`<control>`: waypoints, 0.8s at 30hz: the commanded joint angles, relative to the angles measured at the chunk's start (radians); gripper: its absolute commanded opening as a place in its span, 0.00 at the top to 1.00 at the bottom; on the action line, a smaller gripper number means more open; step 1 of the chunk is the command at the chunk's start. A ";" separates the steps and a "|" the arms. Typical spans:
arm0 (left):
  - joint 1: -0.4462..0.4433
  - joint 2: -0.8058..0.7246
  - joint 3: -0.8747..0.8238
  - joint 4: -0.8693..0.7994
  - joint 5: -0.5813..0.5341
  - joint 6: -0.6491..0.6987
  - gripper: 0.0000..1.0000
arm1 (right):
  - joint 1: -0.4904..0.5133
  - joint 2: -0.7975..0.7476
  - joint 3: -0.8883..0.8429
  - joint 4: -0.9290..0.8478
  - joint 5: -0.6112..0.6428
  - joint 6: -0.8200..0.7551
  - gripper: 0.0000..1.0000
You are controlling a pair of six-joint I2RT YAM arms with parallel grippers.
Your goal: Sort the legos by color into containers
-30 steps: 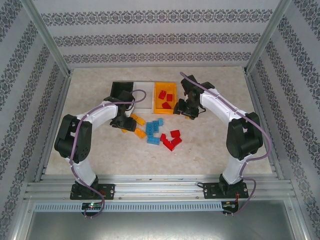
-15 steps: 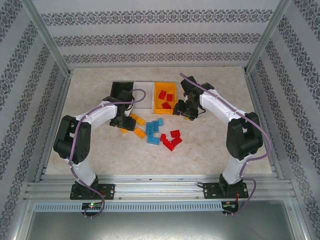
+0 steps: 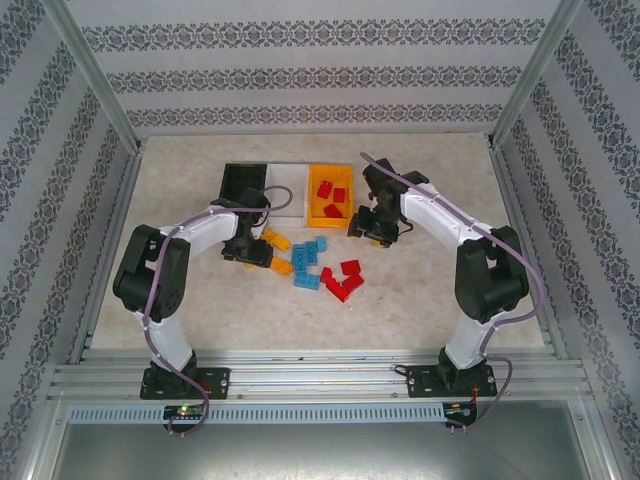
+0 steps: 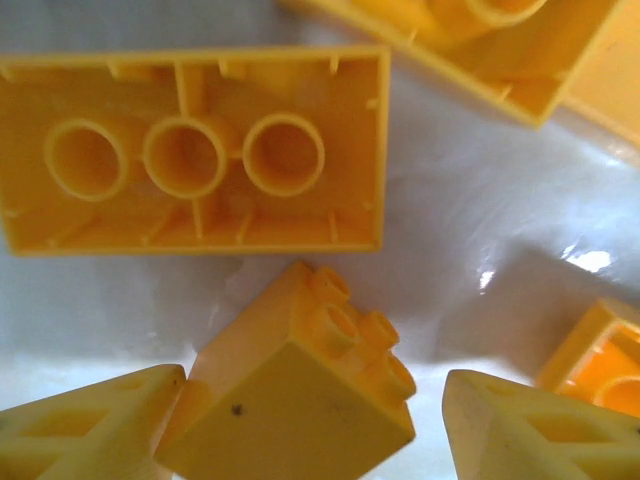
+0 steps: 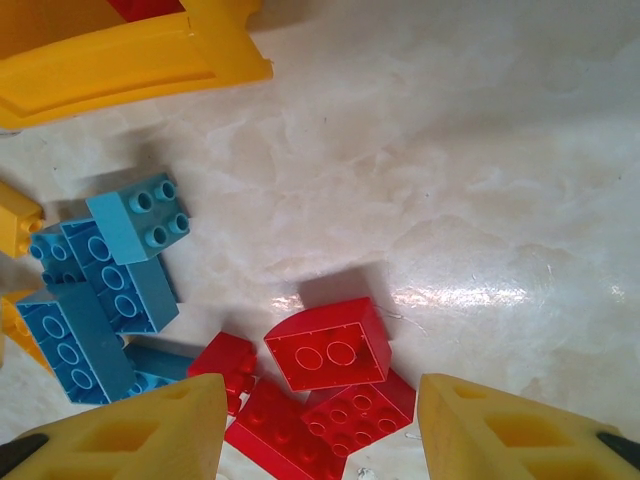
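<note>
Pale marbled tabletop (image 3: 440,290), yellow bricks (image 3: 278,250) scattered under and just beside the left gripper (image 3: 246,246), blue bricks (image 3: 308,264) and red bricks (image 3: 343,281) clustered between the grippers, nearer than the right gripper (image 3: 368,228), joined bins (image 3: 295,175) just beyond both

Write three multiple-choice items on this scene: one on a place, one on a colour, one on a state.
1. Which bin holds red bricks? A black, B white, C orange.
2. What colour is the brick between the fingers of the left gripper? A blue, B yellow, C red.
3. The right gripper is: A open, B shut on a red brick, C shut on a blue brick.

Answers: C, they lie in the orange bin; B, a yellow brick sits between the fingers; A, its fingers stand wide apart, gripping nothing.
</note>
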 commanded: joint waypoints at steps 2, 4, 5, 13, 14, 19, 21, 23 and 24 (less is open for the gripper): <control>0.005 0.008 -0.018 0.015 0.013 -0.043 0.38 | -0.010 -0.029 -0.016 0.003 -0.008 0.017 0.46; 0.006 0.008 -0.014 0.010 0.015 -0.047 0.44 | -0.011 -0.031 -0.018 0.006 -0.009 0.017 0.46; 0.004 0.007 -0.011 0.007 0.015 -0.050 0.48 | -0.010 -0.033 -0.021 0.008 -0.008 0.018 0.46; 0.005 -0.050 -0.002 -0.041 0.020 -0.058 0.56 | -0.011 -0.043 -0.044 0.020 -0.010 0.020 0.46; 0.004 -0.068 -0.005 -0.048 0.020 -0.061 0.58 | -0.011 -0.044 -0.044 0.020 -0.008 0.019 0.46; 0.006 -0.154 -0.003 -0.091 0.014 -0.072 0.61 | -0.012 -0.051 -0.050 0.028 -0.008 0.020 0.46; 0.005 -0.178 0.010 -0.111 0.014 -0.073 0.60 | -0.011 -0.053 -0.055 0.033 -0.007 0.023 0.46; 0.005 -0.193 0.026 -0.127 0.012 -0.071 0.61 | -0.012 -0.055 -0.062 0.042 -0.009 0.025 0.46; 0.006 -0.196 0.036 -0.136 0.010 -0.070 0.62 | -0.012 -0.055 -0.065 0.044 -0.011 0.027 0.46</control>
